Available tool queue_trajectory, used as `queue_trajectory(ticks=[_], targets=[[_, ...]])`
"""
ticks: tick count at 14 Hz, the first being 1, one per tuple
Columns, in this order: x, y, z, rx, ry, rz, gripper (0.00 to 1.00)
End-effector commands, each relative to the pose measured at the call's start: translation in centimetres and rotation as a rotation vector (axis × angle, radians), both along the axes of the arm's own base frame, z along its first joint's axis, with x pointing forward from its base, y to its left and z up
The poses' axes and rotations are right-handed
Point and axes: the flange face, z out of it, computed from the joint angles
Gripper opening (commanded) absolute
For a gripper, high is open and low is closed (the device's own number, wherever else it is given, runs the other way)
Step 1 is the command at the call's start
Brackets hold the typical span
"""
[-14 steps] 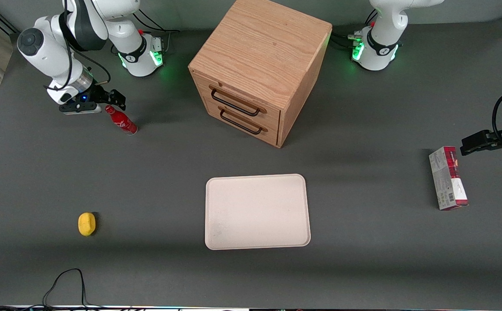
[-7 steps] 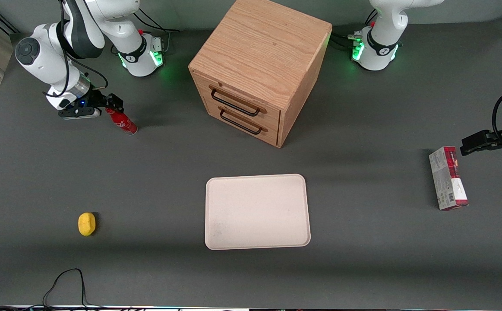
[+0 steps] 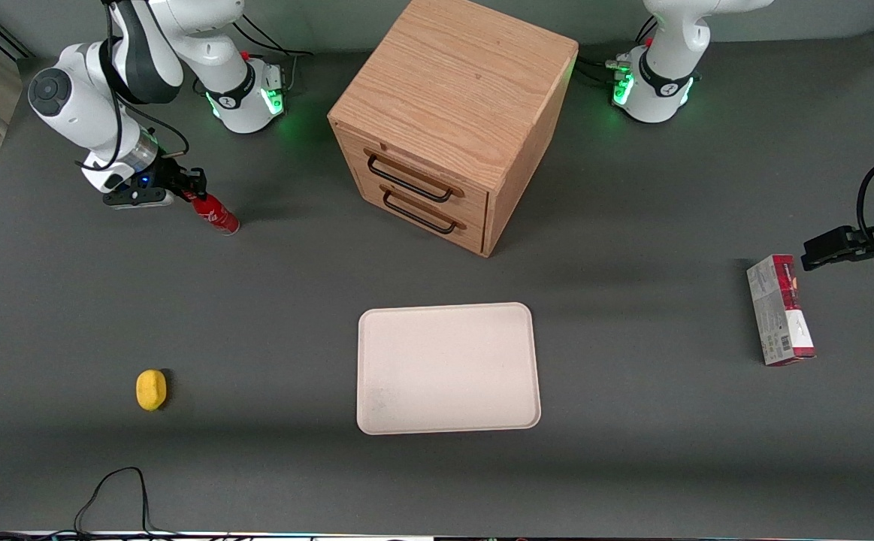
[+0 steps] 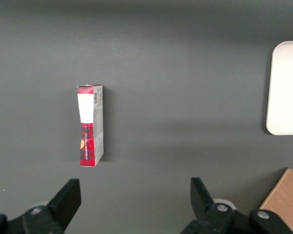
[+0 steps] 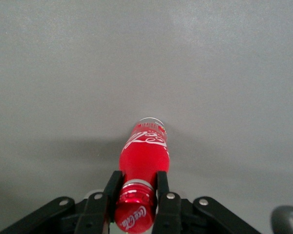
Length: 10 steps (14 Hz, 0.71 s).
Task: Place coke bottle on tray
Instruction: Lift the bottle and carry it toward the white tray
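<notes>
The coke bottle (image 3: 215,213) stands on the dark counter (image 3: 256,315), toward the working arm's end, well apart from the wooden cabinet (image 3: 448,120). The claw (image 3: 195,189) is at the top of the bottle. Its two black fingers (image 5: 167,204) sit one on each side of the bottle's neck, just under the red cap, touching it. So the claw is clenched around the coke bottle (image 5: 142,161).

The tray (image 3: 448,368) lies flat on the counter, nearer to the front camera than the cabinet, in front of its drawers. Nothing is on the tray. A small yellow thing (image 3: 151,390) lies on the counter too, well apart from the cabinet and nearer to the front camera than the bottle.
</notes>
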Motion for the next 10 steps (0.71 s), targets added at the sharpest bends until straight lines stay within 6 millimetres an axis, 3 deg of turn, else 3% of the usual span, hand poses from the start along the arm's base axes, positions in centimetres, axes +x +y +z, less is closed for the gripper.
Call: queue_trajectory(ticks=[1,3,5,7,10], targets=[[0.3,0.1,-1.5,-0.008,0.022,-0.001,0.00],[2.3,0.3,-0.9,-0.023,0.016,-0.006,0.00],[5.2,1.7,1.7,-0.052,0.029,0.019,0.00],[8.5,3.1,5.7,-0.036,0.046,0.013,0.00],[14.8,6.7,13.3,-0.020,0.071,0.023,0.00]])
